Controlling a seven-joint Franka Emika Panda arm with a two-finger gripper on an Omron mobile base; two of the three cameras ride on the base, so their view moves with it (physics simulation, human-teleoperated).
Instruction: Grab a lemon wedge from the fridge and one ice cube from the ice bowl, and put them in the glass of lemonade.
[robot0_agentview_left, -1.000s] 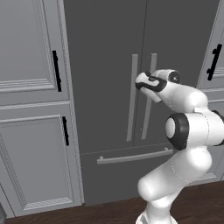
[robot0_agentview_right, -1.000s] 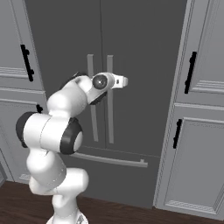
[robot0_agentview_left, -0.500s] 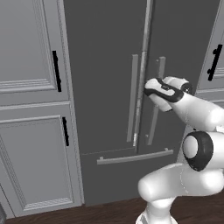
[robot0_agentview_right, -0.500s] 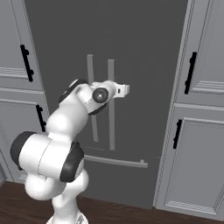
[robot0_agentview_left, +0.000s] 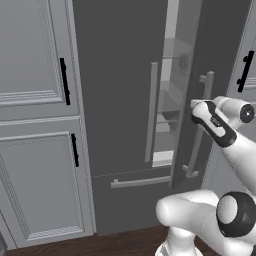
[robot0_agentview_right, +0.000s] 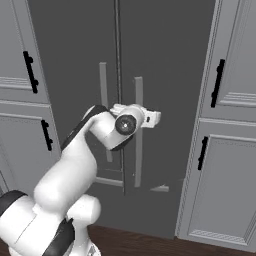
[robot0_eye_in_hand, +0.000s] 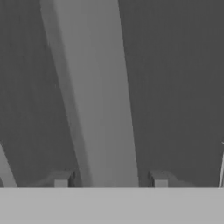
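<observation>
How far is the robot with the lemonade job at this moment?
Done: the fridge's right door stands ajar, shelves showing through the gap. In hand: the gripper straddles the right door handle, a finger on each side; the door needs to swing wider. Left: taking the lemon wedge and an ice cube and dropping both into the glass of lemonade.

Flat, even rendered lighting is covering all views, no visible source and no glare. The fridge (robot0_agentview_left: 120, 90) is reading dark and matte; its open gap is glowing paler. The arm is casting only soft shading. Base views are looking slightly soft and pixelated. The handle (robot0_eye_in_hand: 94, 96) is blurring at close range.
</observation>
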